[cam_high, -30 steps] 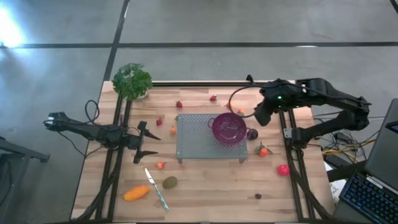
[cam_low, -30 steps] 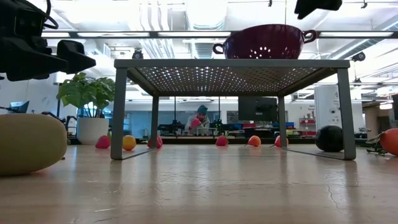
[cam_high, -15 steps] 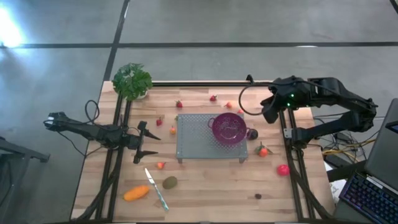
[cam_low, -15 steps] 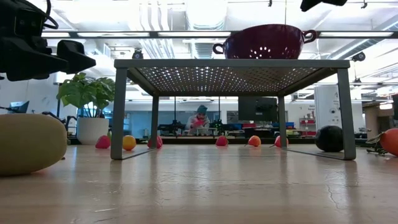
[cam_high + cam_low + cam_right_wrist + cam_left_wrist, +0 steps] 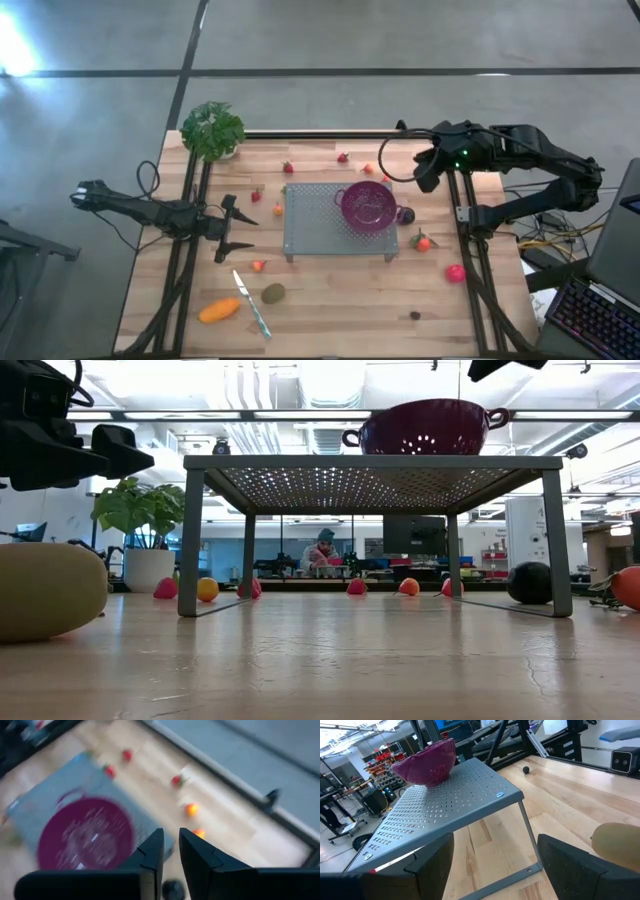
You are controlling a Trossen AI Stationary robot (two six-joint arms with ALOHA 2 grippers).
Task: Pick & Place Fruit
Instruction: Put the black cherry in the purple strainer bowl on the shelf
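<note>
Lying aslant near the table's front-left corner, elongated orange fruit (image 5: 219, 311)

no readable text, labels, brands, numbers or signs in any view. room signs and screens behind the table in the low view are too small to make out.
</note>
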